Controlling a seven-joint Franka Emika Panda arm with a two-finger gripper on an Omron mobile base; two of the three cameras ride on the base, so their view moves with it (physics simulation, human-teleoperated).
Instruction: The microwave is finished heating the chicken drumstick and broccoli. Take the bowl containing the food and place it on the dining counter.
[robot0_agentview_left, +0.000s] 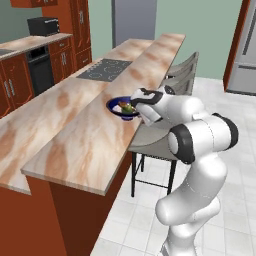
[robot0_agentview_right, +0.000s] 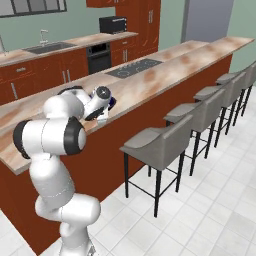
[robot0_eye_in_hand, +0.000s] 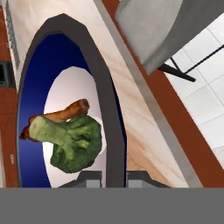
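The arm bends low and forward over the dining tabletop (robot0_agentview_left: 85, 145), its jaws (robot0_eye_in_hand: 114, 177) closed on the near rim of the bowl (robot0_agentview_left: 116, 106), with broccoli (robot0_eye_in_hand: 74, 144) at six o'clock and the drumstick (robot0_eye_in_hand: 65, 113) behind.

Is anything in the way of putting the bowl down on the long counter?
No. The gripper pinches the rim of the bowl, which is already over bare dining counter. Whether it touches yet isn't clear. The cooktop lies farther along.
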